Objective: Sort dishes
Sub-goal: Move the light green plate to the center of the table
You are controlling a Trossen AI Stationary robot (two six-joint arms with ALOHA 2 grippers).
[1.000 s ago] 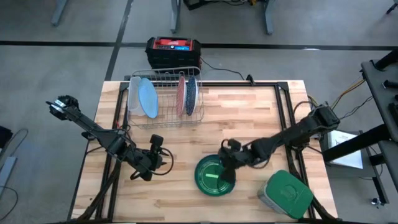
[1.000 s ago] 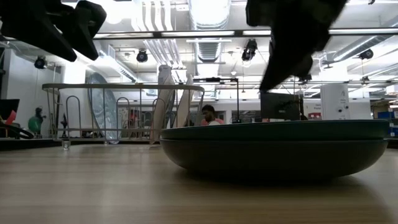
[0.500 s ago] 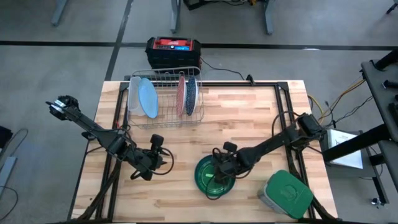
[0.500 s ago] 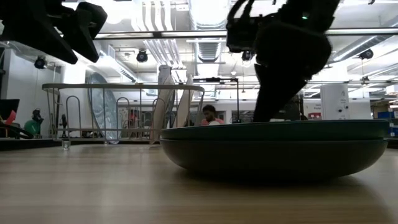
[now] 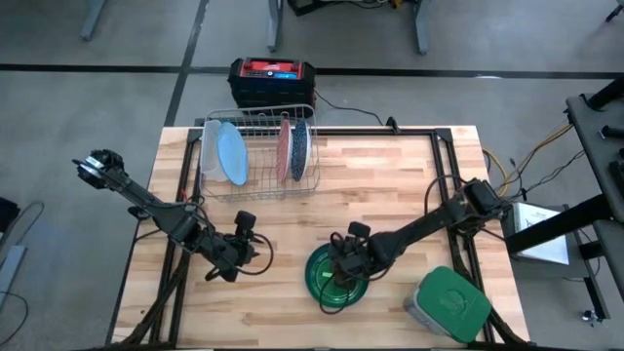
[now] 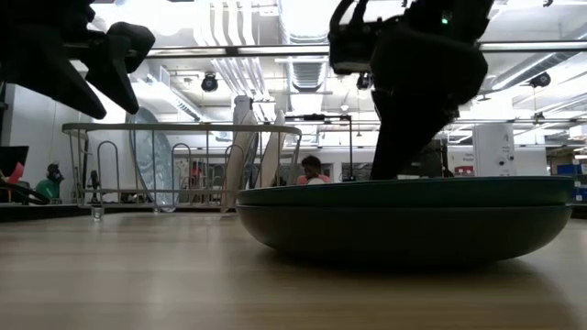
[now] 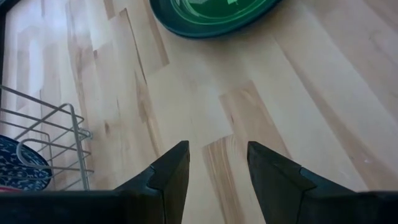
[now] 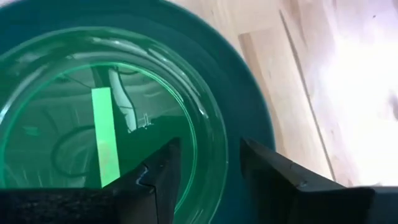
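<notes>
The left arm reaches in from the table's left edge, its gripper (image 5: 255, 252) held above the wood, fingers parted. The right arm stretches across from the right side, its gripper (image 5: 339, 278) lowered near the table's front centre, fingers parted.

A wire rack (image 5: 261, 156) and green-lidded container (image 5: 449, 304) occupy the table (image 5: 390, 185).

Three dishes (image 5: 232, 153) racked, seemingly two green dishes (image 5: 331, 278) stacked, one container (image 5: 448, 304).
</notes>
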